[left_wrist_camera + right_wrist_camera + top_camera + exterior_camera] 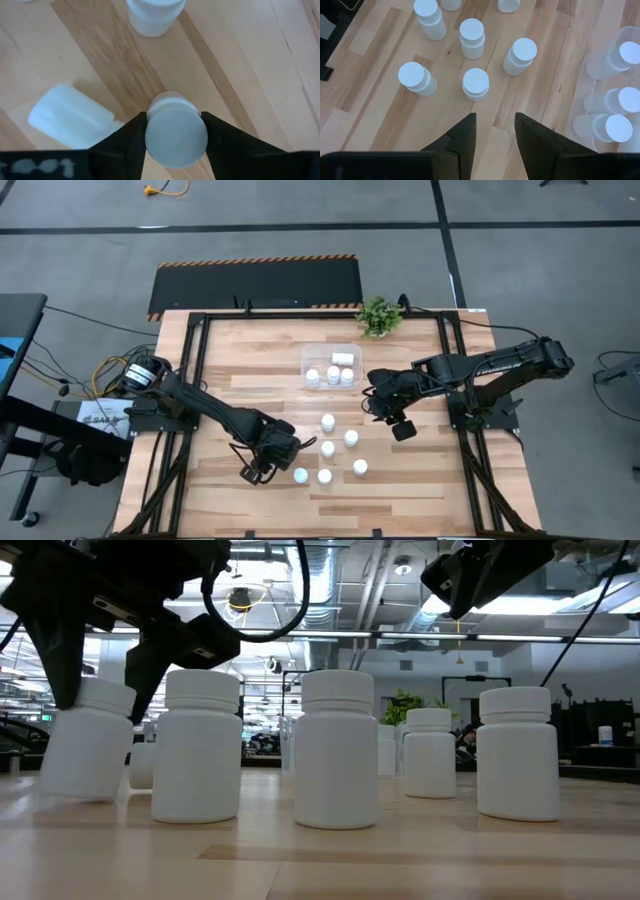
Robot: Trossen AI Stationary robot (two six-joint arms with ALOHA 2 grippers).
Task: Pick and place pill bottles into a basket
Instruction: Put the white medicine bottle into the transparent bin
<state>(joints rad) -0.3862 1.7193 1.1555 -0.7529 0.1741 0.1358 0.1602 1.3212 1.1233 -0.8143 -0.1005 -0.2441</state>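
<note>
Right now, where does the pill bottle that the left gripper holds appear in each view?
High view: hidden under the left gripper.
Low view: the held bottle is at the far left, tilted, between dark fingers.
Left wrist view: between that gripper's own fingers, cap toward the camera.
Right wrist view: cannot tell which bottle it is.
Shared landmark: the left gripper's fingers on both its sides.

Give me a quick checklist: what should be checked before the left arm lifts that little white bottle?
1. Left gripper fingers closed on the pill bottle: ok.
2. Held bottle upright: not ok, tilted in the low view.
3. Neighbouring bottle clear of it: cannot tell.
4. Basket has room: ok, four bottles inside.
5. Right gripper empty, raised between the loose bottles and the basket: cannot tell if it blocks the path.
</note>
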